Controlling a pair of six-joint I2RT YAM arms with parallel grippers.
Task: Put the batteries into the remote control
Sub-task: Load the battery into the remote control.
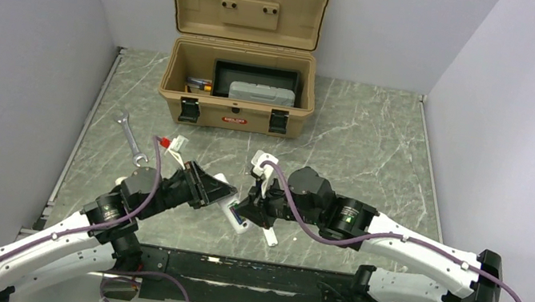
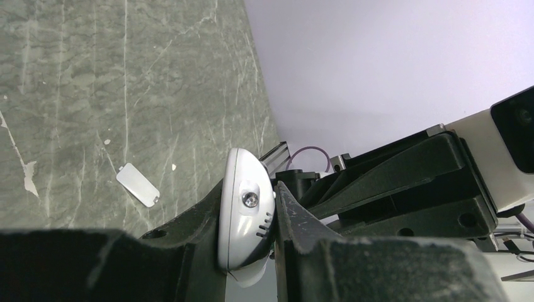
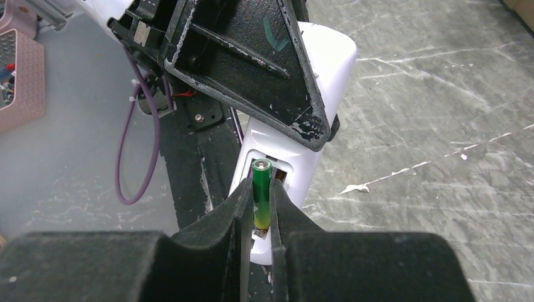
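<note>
My left gripper [image 2: 247, 204] is shut on one rounded end of the white remote control [image 2: 242, 220] and holds it off the table. In the right wrist view the remote [image 3: 312, 157] shows its open battery bay. My right gripper [image 3: 262, 211] is shut on the green battery [image 3: 262, 189], which stands in that bay, its metal tip pointing away from me. A dark purple sliver shows beside it; I cannot tell whether it is the other battery. From above, both grippers [image 1: 216, 189] [image 1: 250, 212] meet over the remote [image 1: 239, 221] at the table's near middle.
A small white plastic tab [image 2: 137, 184] lies flat on the marble table [image 1: 376, 160]. A silver wrench [image 1: 131, 139] lies at the left. An open tan toolbox [image 1: 232, 105] stands at the back. Grey walls close in on both sides.
</note>
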